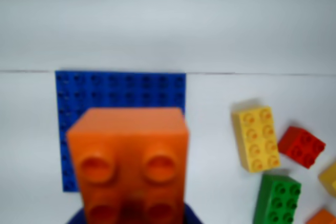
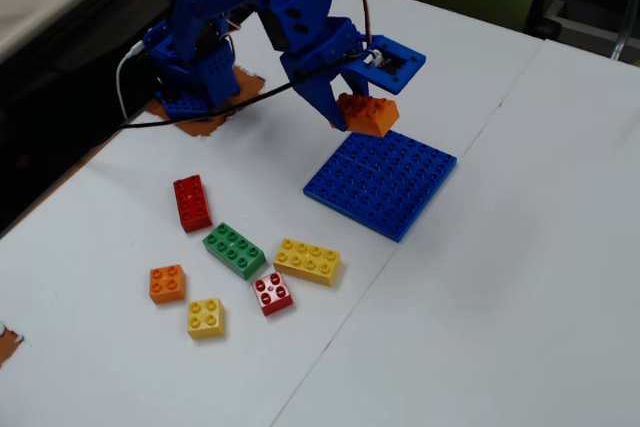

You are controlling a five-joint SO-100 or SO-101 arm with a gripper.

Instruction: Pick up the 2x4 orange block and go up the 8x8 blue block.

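- White tabletop (image 2: 520, 247) fills most of the fixed view, with a thin seam running across it; a dark gap and a pale ledge lie past its left edge, and a green panel stands at the far end.
- Blue SO-100 arm (image 2: 250, 7) rises from a base fixed near the table's far left corner, and black and white cables trail from it.
- 8x8 blue block (image 2: 385, 187) lies flat on the table, thin and studded, just below the raised brick.
- Gripper (image 2: 352, 107) is clamped on the 2x4 orange block (image 2: 368, 115), which hangs in the air above the plate's near-arm edge, apart from it.
- In the wrist view this brick (image 1: 128, 161) looms blurred, with only four studs showing and its lower end cut off by the picture's edge.
- Loose bricks lie in a cluster near the table's left side: yellow 2x4 brick (image 2: 307, 261), green 2x4 brick (image 2: 234, 250), red 2x4 brick (image 2: 191, 203), small orange brick (image 2: 167, 283), small yellow brick (image 2: 205, 317), small red brick (image 2: 272, 293).
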